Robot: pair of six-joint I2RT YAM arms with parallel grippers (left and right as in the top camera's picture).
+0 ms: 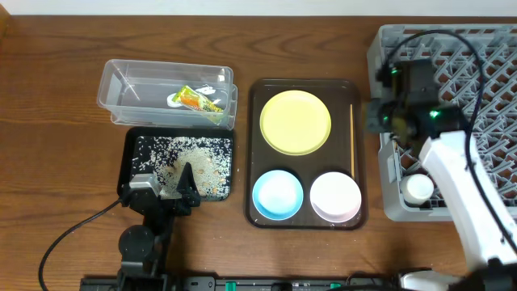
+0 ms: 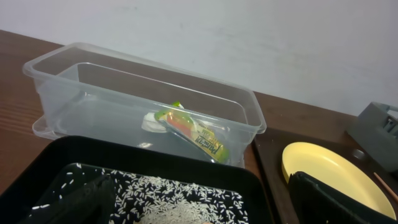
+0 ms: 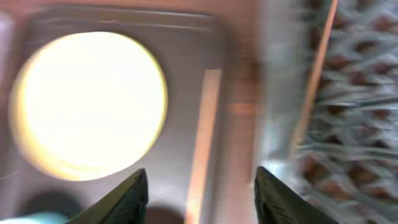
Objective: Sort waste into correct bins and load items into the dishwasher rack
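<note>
One chopstick lies along right edge of brown tray (image 1: 257, 137), long axis top-to-bottom in right wrist view, just below & btwn the spread fingers of right gripper (image 3: 200, 191); left gripper (image 1: 166, 184), also spread, sits lower left over black tray (image 1: 129, 153), much farther.

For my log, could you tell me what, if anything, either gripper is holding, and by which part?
Nothing: the left gripper and right gripper are both open and empty.
</note>
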